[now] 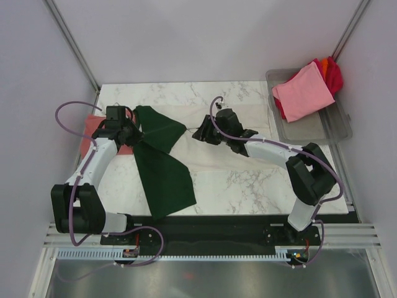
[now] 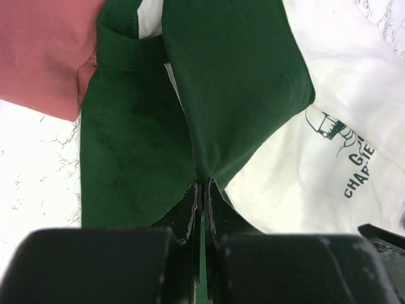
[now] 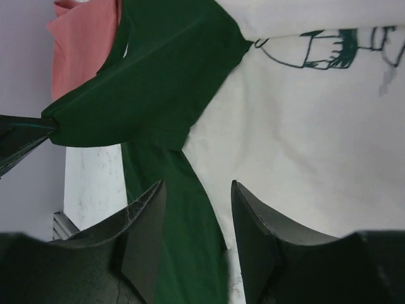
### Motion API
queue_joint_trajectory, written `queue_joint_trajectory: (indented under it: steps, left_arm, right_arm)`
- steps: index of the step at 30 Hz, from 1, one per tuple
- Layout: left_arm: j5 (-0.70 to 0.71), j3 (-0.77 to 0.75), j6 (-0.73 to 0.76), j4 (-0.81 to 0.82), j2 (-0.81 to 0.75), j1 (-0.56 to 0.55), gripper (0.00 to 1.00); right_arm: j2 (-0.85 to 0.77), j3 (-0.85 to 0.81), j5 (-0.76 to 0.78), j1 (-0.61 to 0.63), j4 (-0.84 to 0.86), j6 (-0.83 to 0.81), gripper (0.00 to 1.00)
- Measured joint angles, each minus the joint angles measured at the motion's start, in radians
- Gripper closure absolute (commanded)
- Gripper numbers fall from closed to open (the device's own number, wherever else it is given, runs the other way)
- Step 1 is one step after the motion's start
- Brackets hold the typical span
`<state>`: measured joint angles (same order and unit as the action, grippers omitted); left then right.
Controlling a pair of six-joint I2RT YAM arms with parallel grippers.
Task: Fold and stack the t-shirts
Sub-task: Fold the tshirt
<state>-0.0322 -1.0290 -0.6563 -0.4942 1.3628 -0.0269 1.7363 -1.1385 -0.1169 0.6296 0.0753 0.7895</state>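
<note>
My left gripper (image 1: 131,135) (image 2: 204,187) is shut on a pinched edge of the dark green t-shirt (image 1: 164,167) (image 2: 234,82) and holds it lifted. The shirt stretches right to a point and hangs down towards the table's front. My right gripper (image 1: 200,135) (image 3: 197,183) is open and empty, just right of that point, above the cream-white t-shirt. The cream-white t-shirt (image 1: 211,158) (image 2: 354,76) (image 3: 316,139) with black chest print lies flat under both. The brick-red t-shirt (image 1: 93,124) (image 2: 44,50) (image 3: 79,44) lies at the far left, partly under my left arm.
A clear plastic bin (image 1: 335,124) stands at the table's right edge. It holds a folded pink cloth (image 1: 303,92) on top of red and orange ones. Grey walls close in the left, back and right sides.
</note>
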Motion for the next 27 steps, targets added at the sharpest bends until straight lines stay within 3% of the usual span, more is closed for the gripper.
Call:
queue_joint_trajectory:
  steps: [14, 27]
  left_arm:
    - [0.008, -0.021, 0.000, 0.003, 0.068, 0.018, 0.98]
    - [0.004, -0.053, 0.000, 0.011, 0.102, 0.019, 0.98]
  right_arm:
    - [0.318, -0.212, 0.089, 0.198, 0.069, 0.210, 0.52]
    - [0.493, -0.347, 0.148, 0.226, 0.068, 0.262, 0.55]
